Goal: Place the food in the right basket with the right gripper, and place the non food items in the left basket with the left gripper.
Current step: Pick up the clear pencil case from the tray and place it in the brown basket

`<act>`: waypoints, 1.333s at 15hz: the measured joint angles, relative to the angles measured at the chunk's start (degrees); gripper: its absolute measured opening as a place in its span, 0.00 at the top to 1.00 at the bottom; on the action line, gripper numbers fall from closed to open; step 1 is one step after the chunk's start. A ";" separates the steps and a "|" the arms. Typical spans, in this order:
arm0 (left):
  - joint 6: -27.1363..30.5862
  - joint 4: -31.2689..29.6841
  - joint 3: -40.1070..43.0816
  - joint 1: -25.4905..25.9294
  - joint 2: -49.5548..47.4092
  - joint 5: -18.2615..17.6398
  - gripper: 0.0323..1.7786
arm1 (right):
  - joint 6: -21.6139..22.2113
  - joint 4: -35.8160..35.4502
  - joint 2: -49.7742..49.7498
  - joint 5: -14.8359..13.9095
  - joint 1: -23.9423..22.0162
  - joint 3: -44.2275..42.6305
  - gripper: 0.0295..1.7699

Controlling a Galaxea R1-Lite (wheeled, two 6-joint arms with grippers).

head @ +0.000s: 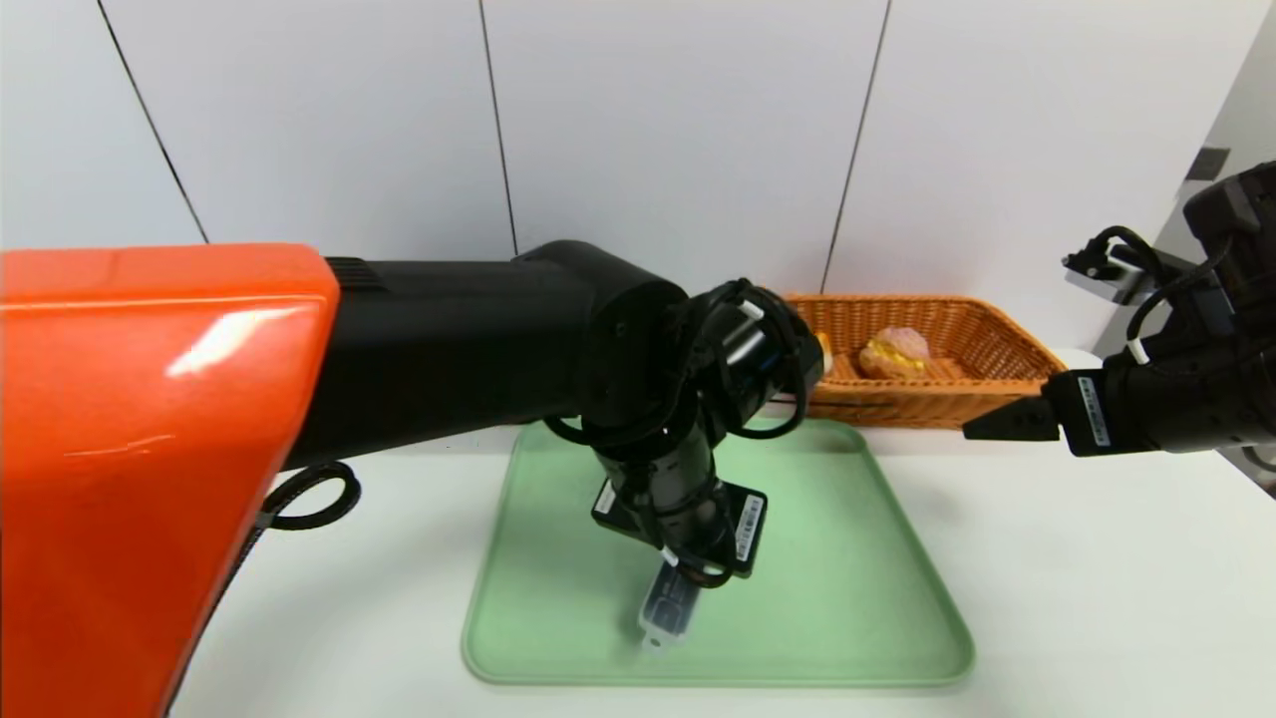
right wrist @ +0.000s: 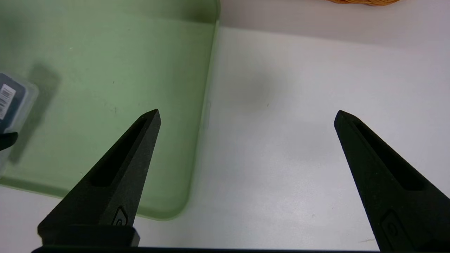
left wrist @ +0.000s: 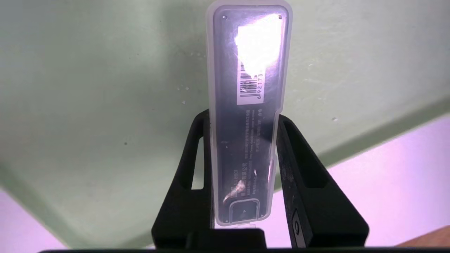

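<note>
Left hand [left wrist: 244,119] is closed on the case [left wrist: 246,140], gripped by both sides above the tray [head: 827,618]. Right hand [right wrist: 248,112] stands wide open, holding nothing, above the worktop [right wrist: 281,158]. Pastry [head: 895,353] lies inside the orange basket [head: 897,404].

Plain white panels [head: 688,130] back there with thin dark seams — and a white tabletop [head: 1057,598] in front, pretty brightly lit.

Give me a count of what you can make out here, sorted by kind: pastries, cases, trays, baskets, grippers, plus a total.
Pastries, one partly hidden: 2
Translucent case: 1
Green tray: 1
Orange wicker basket: 1
Grippers, left and right: 2
Total: 7
</note>
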 joint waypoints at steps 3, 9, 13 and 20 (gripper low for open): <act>1.05 -0.71 -0.06 0.02 -4.29 0.83 0.71 | -0.05 -0.01 -0.01 0.00 0.00 0.62 0.03; 0.94 -9.36 -0.06 4.13 -13.97 10.80 0.71 | -0.29 -0.01 -0.09 -0.07 -0.02 1.89 0.03; 0.33 -11.40 -0.06 12.52 -17.41 11.93 0.71 | -0.29 -0.04 0.16 -0.05 -0.11 2.11 0.03; 0.63 -19.43 -0.06 27.68 -13.03 12.68 0.71 | -0.16 -0.09 0.55 0.09 -0.16 2.94 0.03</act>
